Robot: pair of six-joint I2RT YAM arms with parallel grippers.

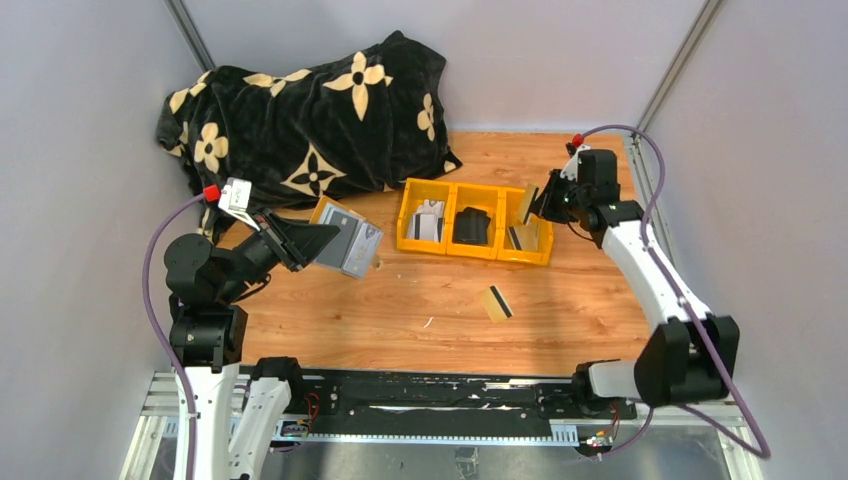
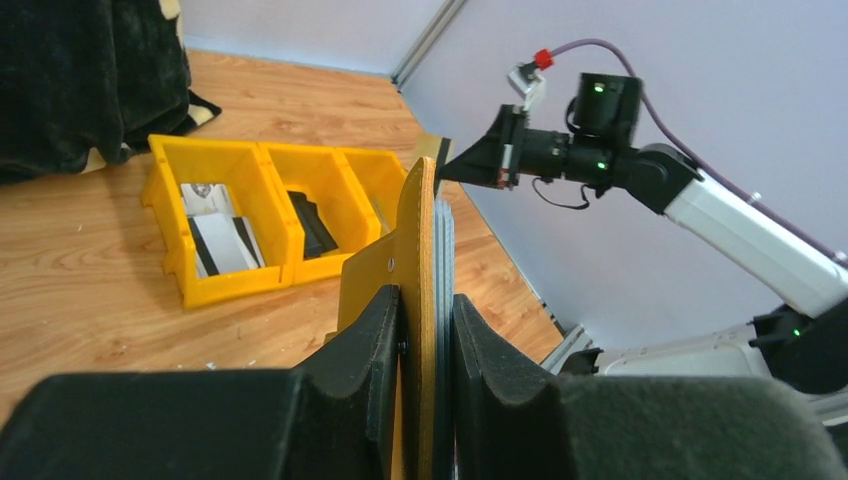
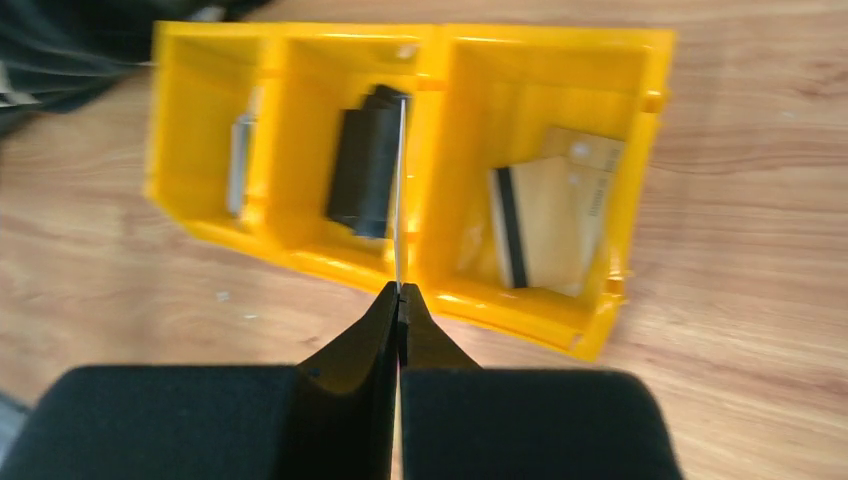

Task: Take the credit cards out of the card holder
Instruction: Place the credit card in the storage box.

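Meanwhile the left gripper [image 2: 427, 312] clamped the card holder [image 2: 420, 230] aloft above the table's [image 1: 420, 300] left side, while the right gripper [image 3: 399, 295] pinched one credit card [image 3: 400, 190] edge-on over the yellow bin [image 3: 540, 38]. Released there, beside a divider [image 3: 432, 120], the thinly held card could tumble into the wrong compartment.

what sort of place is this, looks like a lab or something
Probably a robot test cell in a lab: a left arm and right arm bolted to a rail, plain grey wall panels boxing in the wooden table, a yellow sorting bin.
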